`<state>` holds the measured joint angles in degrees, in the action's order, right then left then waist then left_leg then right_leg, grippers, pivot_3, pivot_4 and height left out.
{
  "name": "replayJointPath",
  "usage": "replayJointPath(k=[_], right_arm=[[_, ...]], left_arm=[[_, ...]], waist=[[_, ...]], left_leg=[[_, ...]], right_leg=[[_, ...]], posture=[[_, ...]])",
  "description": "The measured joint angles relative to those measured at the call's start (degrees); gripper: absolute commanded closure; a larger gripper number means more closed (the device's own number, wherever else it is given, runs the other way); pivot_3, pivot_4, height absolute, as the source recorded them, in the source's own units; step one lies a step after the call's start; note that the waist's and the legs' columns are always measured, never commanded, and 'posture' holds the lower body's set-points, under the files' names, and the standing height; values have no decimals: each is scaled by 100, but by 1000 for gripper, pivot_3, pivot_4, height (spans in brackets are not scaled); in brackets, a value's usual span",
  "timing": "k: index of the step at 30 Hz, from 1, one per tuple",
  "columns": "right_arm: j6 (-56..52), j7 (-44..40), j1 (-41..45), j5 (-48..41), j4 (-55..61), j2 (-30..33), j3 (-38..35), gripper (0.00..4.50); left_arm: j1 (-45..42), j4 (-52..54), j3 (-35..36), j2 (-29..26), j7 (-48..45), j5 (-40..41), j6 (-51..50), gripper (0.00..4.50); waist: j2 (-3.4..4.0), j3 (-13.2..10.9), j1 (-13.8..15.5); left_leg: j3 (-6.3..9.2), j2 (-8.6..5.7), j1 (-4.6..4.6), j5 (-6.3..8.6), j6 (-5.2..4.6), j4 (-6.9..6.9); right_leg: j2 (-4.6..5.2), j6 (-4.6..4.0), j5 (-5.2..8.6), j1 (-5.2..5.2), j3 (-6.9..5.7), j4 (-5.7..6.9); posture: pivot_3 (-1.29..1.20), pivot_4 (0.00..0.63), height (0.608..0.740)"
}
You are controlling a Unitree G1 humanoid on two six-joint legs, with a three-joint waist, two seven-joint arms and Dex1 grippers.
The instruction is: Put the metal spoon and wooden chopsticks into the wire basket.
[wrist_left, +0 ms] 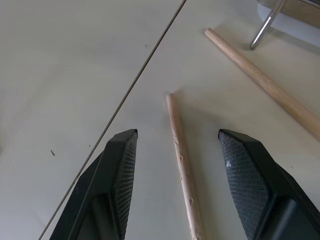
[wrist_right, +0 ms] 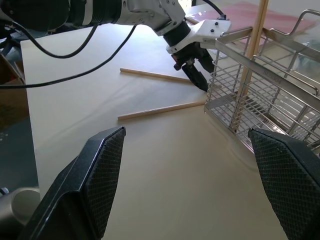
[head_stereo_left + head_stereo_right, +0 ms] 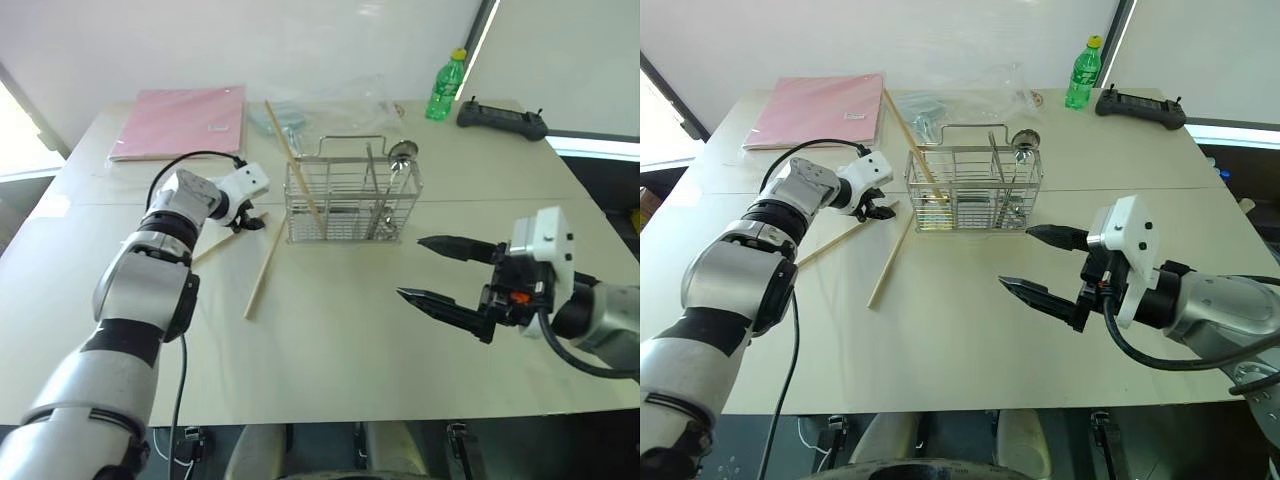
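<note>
At centre left, the left gripper point(image 1: 175, 150) straddles a chopstick point(image 1: 182, 165) on the table point(image 3: 330, 340), fingers spread; the right gripper point(image 3: 440, 270) gapes empty at lower right.

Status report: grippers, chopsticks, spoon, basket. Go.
Left gripper open, straddling one chopstick on table. Right gripper open, empty. Metal spoon and one chopstick in wire basket. Path clear.

1. The head's two eyes look forward and down over the table point(image 3: 330, 330), both taking in the wire basket point(image 3: 352, 205).
2. The left wrist camera sits close above the tabletop, facing two wooden chopsticks point(image 1: 182, 165).
3. The right wrist camera looks low across the table at the same basket and the left gripper point(image 2: 196, 67).
</note>
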<state>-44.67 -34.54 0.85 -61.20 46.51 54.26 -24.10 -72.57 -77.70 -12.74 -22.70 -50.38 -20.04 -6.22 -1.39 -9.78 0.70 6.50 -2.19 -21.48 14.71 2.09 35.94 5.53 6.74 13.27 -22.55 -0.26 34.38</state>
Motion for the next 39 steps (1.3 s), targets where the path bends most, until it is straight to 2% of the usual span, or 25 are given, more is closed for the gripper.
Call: replayJointPath(k=[1,4,6,7,8,20,23,27,32,39], right_arm=[[0,7,-4,-8,0,0,-15,452],[2,39,-61,-29,24,1,-104,452],[3,43,-99,-33,51,1,-117,452],[3,43,-108,-34,53,1,-121,452],[3,43,-112,-34,53,2,-123,452],[21,-2,23,26,14,46,-88,452],[27,-14,96,49,-36,47,-12,452],[63,-69,148,155,-71,58,69,452],[82,-188,23,258,-68,66,69,452],[96,-229,-115,274,-67,60,68,452]], left_arm=[[0,0,0,7,13,-3,-1,1799],[8,0,9,26,68,-6,-57,2629],[26,-4,15,26,66,-4,-78,3601],[30,-13,15,27,62,-4,-87,4244],[35,-16,17,28,58,-2,-99,4389],[44,-17,84,13,52,68,-120,4389],[42,-19,319,-75,150,222,-120,4389],[-112,-8,1109,-297,573,858,-95,4389],[-620,384,2473,-440,1034,2128,-8,4389],[-1105,1187,3646,-429,1657,3453,-60,4389]], waist=[[0,0,0],[0,0,1],[0,0,-1],[0,0,-10],[0,0,-13],[0,0,-6],[-1,0,-17],[-2,-1,-8],[-9,-4,4],[-5,-2,-15]], left_leg=[[0,0,1,0,0,1],[0,0,2,0,0,5],[0,0,2,0,0,7],[0,0,3,0,0,7],[0,0,3,0,0,7],[0,0,2,0,0,7],[0,1,0,0,0,6],[2,2,-1,0,0,5],[4,-1,-6,0,1,7],[2,0,2,0,2,7]], right_leg=[[0,0,0,1,0,1],[0,0,0,3,0,3],[0,1,0,4,0,5],[0,1,0,3,0,5],[0,1,0,3,0,5],[0,-1,-1,2,0,6],[-1,-1,-1,-1,0,6],[-1,0,-1,-3,0,8],[3,8,-5,1,-3,-4],[3,9,-6,1,-2,2]], posture=[[0,150,728],[0,150,728],[0,150,728],[0,150,728],[0,150,728],[0,150,728],[0,150,728],[0,150,728],[0,150,728],[0,150,728]])
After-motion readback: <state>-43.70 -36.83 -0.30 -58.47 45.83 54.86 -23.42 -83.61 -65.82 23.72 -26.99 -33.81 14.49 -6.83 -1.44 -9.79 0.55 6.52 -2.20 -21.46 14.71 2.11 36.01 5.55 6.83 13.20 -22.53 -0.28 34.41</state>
